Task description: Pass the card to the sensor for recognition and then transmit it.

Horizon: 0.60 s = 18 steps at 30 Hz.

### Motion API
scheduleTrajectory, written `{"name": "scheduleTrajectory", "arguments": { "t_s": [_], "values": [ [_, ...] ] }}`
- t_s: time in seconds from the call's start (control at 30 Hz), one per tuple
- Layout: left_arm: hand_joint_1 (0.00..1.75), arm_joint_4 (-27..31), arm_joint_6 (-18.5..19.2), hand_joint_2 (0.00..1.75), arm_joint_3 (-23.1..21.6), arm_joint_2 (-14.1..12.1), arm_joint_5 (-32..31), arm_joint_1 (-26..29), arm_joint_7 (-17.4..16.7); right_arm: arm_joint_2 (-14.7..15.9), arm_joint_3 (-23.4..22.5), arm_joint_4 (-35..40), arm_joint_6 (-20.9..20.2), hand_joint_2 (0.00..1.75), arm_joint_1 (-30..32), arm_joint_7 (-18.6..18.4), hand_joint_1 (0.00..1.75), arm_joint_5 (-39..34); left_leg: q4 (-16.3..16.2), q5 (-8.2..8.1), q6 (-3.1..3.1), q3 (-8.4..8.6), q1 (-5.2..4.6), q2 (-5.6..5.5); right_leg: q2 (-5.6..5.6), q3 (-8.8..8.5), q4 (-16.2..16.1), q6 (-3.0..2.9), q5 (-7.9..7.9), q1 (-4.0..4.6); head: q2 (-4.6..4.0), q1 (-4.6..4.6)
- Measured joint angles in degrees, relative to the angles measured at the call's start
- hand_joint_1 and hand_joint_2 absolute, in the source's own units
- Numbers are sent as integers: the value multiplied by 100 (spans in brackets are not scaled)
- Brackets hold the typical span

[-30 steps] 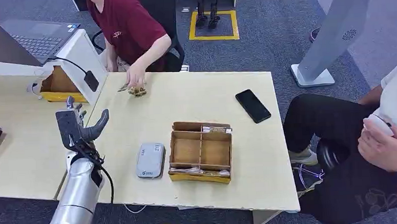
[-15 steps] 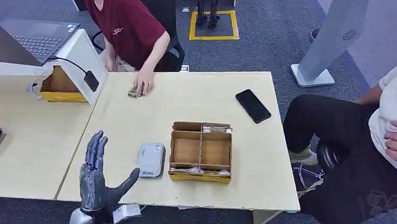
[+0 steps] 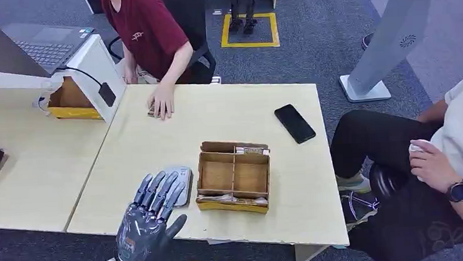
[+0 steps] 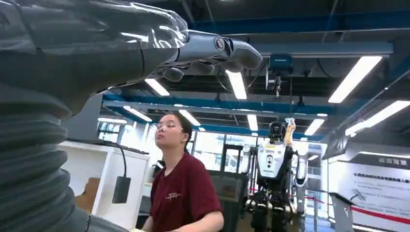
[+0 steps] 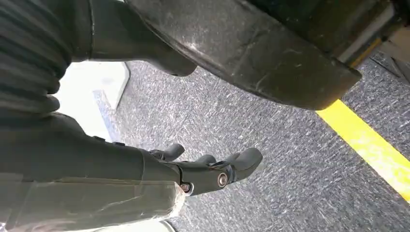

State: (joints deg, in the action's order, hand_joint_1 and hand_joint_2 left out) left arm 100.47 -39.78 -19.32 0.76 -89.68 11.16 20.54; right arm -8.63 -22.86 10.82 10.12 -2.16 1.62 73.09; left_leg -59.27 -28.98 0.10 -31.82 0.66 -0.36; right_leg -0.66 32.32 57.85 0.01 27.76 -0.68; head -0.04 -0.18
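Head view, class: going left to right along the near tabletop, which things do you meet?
robot hand → grey sensor box → divided cardboard tray → black phone.

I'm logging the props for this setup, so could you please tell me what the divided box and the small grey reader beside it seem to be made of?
The divided box looks like brown corrugated cardboard, matte, with thin folded walls and raw edges. The grey reader appears to be moulded plastic, smooth with a faint sheen and rounded corners; the left robot hand covers part of it, so this is tentative.
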Motion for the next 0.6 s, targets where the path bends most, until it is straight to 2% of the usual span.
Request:
{"name": "scheduleTrajectory", "arguments": {
  "t_s": [0.13,0.2,0.23,0.27,0.3,0.33,0.37,0.43,0.6],
  "values": [
    [0,-326,2,175,-418,-463,-20,-468,-814,0,0,0,-33,175,-26,-35,0,74,0,6,-6,2,0,-3,2,5,3,-2,-2,0,0,2],
    [0,-637,2,175,-904,-695,-26,-992,-1786,0,0,0,-72,175,-35,-52,0,133,-4,19,-9,-1,-2,-22,14,23,2,2,-5,1,0,0],
    [0,-971,4,175,-1359,-800,-37,-1486,-2840,0,0,0,-79,175,-58,-55,0,129,-7,33,-4,-20,-2,-43,32,23,2,10,-11,0,0,2],
    [0,-1255,4,175,-2010,-905,-55,-1981,-4213,-2,9,0,-79,175,-88,-50,0,116,-6,36,-3,-29,-4,-45,37,19,2,2,-25,-1,0,4],
    [0,-1480,2,175,-2710,-948,-39,-2334,-5412,-4,22,2,-79,175,-110,-41,0,111,-4,37,-3,-30,-5,-41,33,18,2,2,-32,-2,0,2],
    [0,-1629,0,175,-3244,-994,-41,-2626,-6081,-7,31,4,-85,175,-116,-35,0,113,-3,36,-2,-28,-5,-32,26,12,2,3,-32,-2,0,-2],
    [0,-1820,-11,175,-3966,-1068,-37,-2816,-6356,-13,46,9,-85,175,-114,-20,0,114,-4,35,-2,-27,-5,-21,11,13,2,4,-33,-2,0,4],
    [0,-2030,-13,175,-4826,-1119,-39,-2980,-6203,-15,59,13,-83,175,-112,-6,0,129,-7,34,1,-32,-6,7,-19,30,1,8,-39,-3,0,11],
    [0,-2362,-13,175,-5612,-1245,-24,-3270,-6067,-15,92,20,-70,175,-109,-9,0,129,-9,28,3,-39,-4,6,-13,38,-4,10,-37,-3,0,9]
  ]
}}
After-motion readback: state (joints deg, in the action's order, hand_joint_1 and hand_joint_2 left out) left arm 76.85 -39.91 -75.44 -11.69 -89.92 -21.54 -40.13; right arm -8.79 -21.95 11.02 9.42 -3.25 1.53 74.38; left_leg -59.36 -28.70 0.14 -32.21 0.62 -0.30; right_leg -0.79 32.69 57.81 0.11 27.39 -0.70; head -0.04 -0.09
